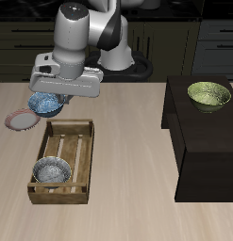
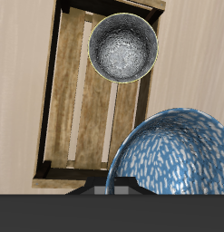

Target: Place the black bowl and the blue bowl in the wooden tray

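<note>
Black bowl (image 1: 52, 170) in wooden tray (image 1: 81, 151); tool (image 1: 52, 97) seemingly holds blue bowl (image 1: 44, 104).

Black bowl (image 1: 52, 170) sits in wooden tray (image 1: 81, 151), at end nearer desk (image 1: 127, 141) front edge. Blue bowl (image 1: 44, 104) hangs at my gripper (image 1: 52, 100), above desk just behind tray's back end. Plate (image 1: 19, 120) on desk beside blue bowl. Olive-green bowl (image 1: 209, 95) on raised cabinet (image 1: 198, 141), well apart from tray.

Glossy white rounded arm segments, black joints, pale grey boxy hand (image 1: 54, 102)
</note>
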